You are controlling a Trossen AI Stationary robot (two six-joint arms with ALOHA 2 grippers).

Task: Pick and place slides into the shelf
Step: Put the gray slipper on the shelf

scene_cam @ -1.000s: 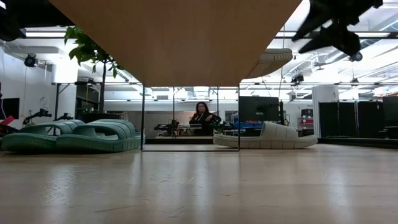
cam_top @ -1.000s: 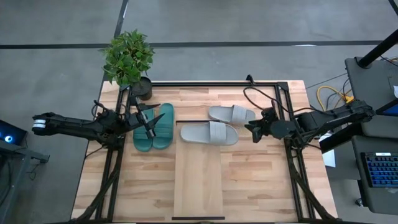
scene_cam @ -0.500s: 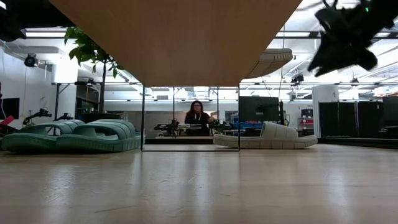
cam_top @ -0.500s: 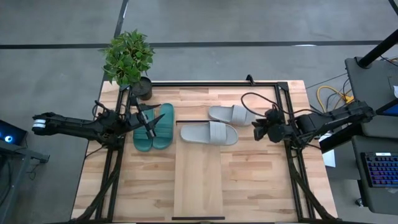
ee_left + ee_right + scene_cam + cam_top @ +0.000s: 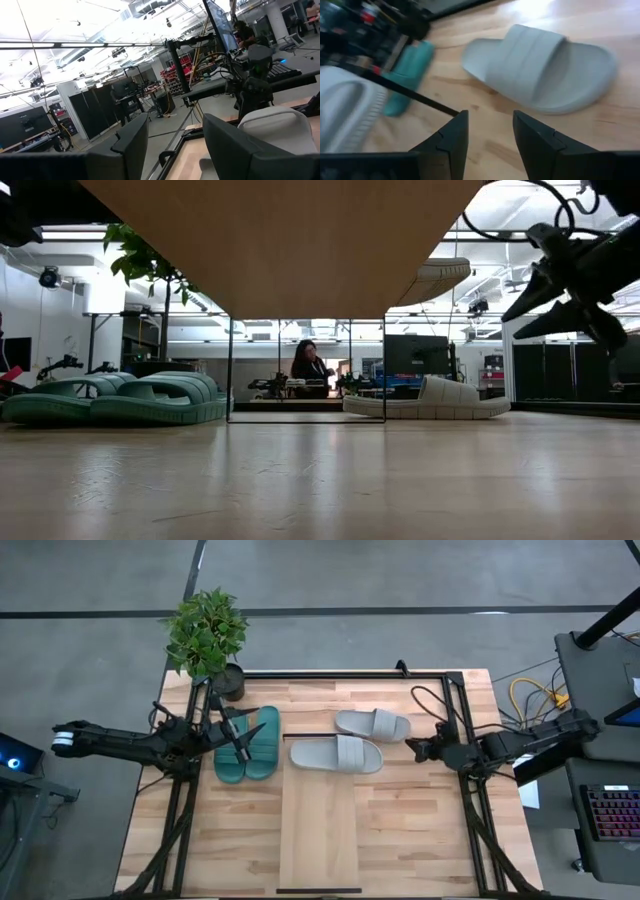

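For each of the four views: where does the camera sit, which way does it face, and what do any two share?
High: overhead, looking down; both arms, left gripper, right gripper.
Low: tabletop height, facing the room under the shelf; right gripper shows.
Left wrist: behind its open fingers, facing out across the room, a grey slide at lower right.
Right wrist: behind its open fingers, facing grey slide.
Shared: high and low both show the teal slides.

We see the teal-green pair of slides (image 5: 247,746) lying side by side, touching, left of the shelf's far end. One light grey slide (image 5: 337,755) lies crosswise on the far end of the shelf (image 5: 318,830), a long pale wood panel; the other grey slide (image 5: 372,724) rests just beyond it on the tabletop.
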